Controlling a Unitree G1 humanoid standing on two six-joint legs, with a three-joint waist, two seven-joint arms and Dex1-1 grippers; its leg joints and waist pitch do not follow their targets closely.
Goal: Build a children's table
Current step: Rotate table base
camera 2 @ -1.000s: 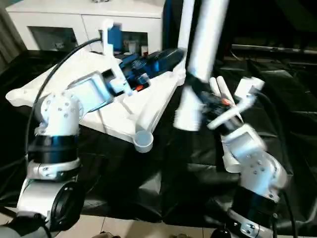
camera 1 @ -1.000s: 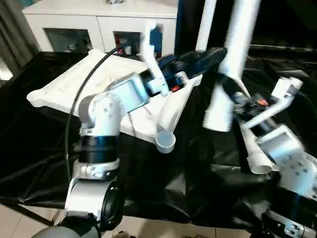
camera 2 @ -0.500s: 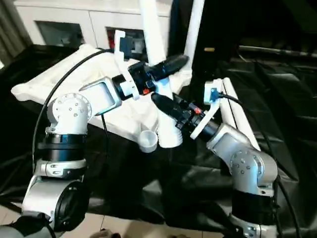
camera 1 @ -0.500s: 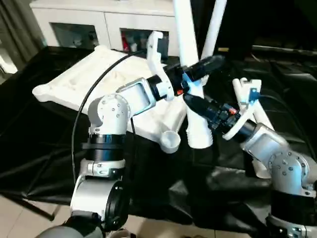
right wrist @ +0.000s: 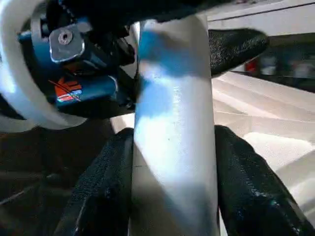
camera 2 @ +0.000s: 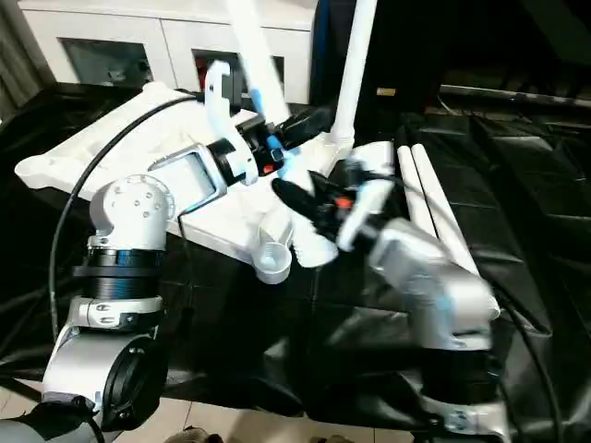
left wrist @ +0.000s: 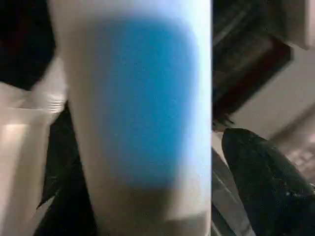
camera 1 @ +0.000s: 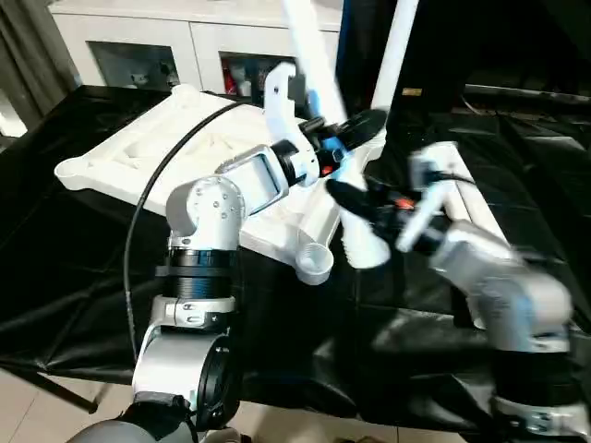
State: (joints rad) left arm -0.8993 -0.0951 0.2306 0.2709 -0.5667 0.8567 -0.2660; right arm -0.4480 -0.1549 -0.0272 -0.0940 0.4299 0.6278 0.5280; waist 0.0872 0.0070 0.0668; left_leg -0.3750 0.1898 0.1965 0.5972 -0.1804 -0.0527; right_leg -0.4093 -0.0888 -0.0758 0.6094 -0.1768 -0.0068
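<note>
right gripper [right wrist: 172, 196] clamped on a long white tapered plastic leg [camera 2: 249, 41], held tilted over the near corner socket [camera 2: 270, 261] of the upturned white ribbed plastic tabletop [camera 2: 120, 138]. left gripper [camera 1: 355, 134] fingers apart around the same leg.

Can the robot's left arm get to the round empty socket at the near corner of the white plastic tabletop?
Probably yes. The round empty socket lies just below the left gripper, uncovered, but the white tubular leg between its fingers, held by the right gripper, would have to move.

2 head eyes look down; both wrist cameras closely share the leg [right wrist: 173, 142].
</note>
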